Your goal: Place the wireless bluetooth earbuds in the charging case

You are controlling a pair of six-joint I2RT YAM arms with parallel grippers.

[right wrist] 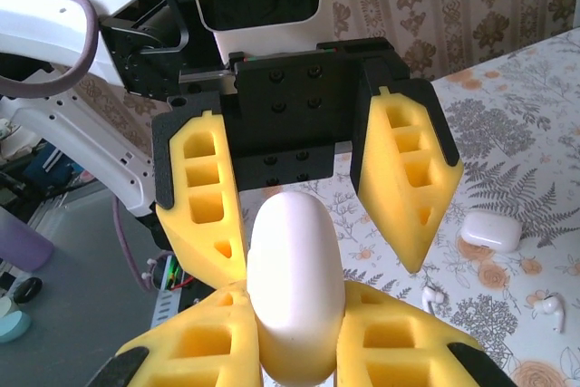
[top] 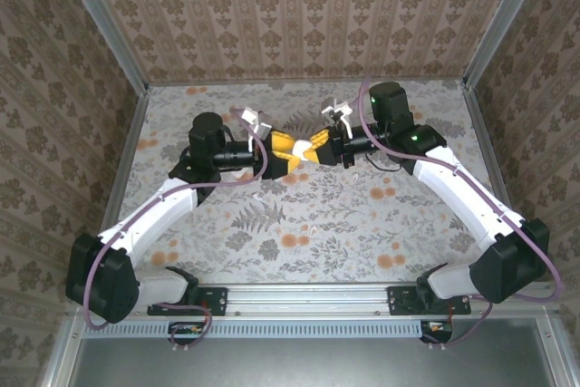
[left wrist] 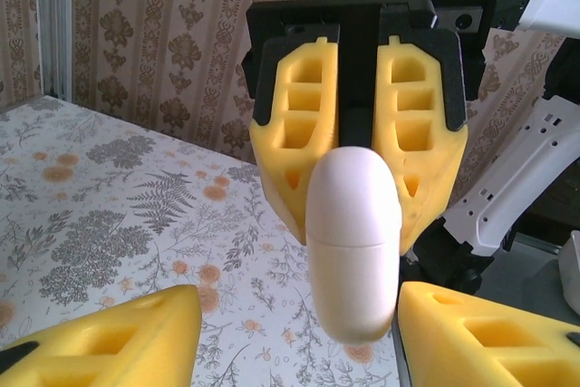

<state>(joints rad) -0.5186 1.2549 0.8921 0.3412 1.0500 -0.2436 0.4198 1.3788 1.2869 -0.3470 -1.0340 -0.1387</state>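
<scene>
A white rounded charging case (right wrist: 294, 278) hangs in the air over the middle of the table, lid closed, with a seam across it (left wrist: 353, 242). My right gripper (right wrist: 294, 295) is shut on its near end. My left gripper (left wrist: 299, 301) faces it head-on and stands open, its yellow fingers (right wrist: 406, 178) spread wide on either side of the case without touching it. The two grippers meet at the table's middle, left (top: 288, 153) and right (top: 314, 146). Two tiny white earbuds (right wrist: 433, 296) (right wrist: 550, 310) lie on the floral table below.
A second white closed case (right wrist: 490, 230) lies on the floral tabletop (top: 299, 215) near the earbuds. Patterned walls close the table at the back and sides. The arms' base rail (top: 308, 301) runs along the near edge.
</scene>
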